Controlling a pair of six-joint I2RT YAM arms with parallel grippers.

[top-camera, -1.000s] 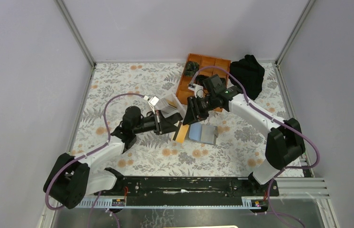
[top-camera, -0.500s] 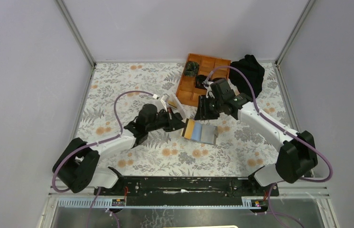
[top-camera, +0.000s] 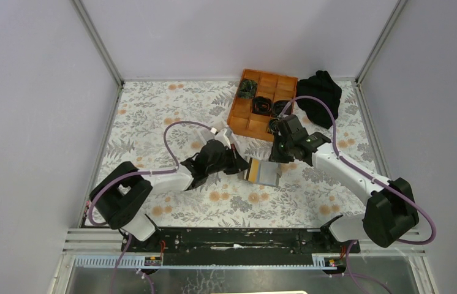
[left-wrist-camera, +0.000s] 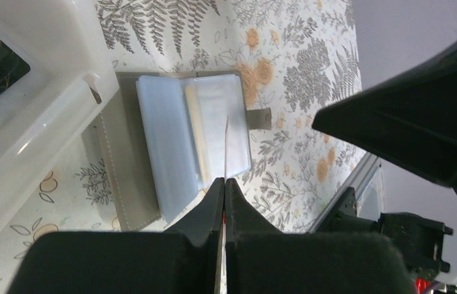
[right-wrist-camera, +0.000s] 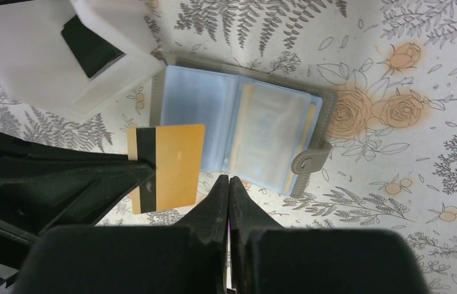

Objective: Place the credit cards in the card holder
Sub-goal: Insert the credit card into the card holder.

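The card holder (top-camera: 269,173) lies open on the floral table, grey outside with pale bluish sleeves (right-wrist-camera: 195,119); a tan edge (left-wrist-camera: 194,131) shows inside one sleeve. My left gripper (top-camera: 241,165) is shut on a tan-gold credit card (right-wrist-camera: 166,165) with a black stripe. It holds the card over the holder's left edge; in the left wrist view the card (left-wrist-camera: 226,144) appears edge-on beyond the gripper (left-wrist-camera: 224,180). My right gripper (right-wrist-camera: 229,179) is shut with nothing in it, hovering beside the holder's strap side (top-camera: 277,153). A dark card (right-wrist-camera: 88,46) lies in the white box.
The white two-compartment box (top-camera: 223,136) stands just left of the holder, close behind my left gripper. An orange gridded tray (top-camera: 233,119) with dark items sits at the back. A black cloth (top-camera: 319,93) lies at the back right.
My left arm has reached right, carrying the gold card up to the holder. The right gripper has drawn back to the right of the holder and gone from open to shut.
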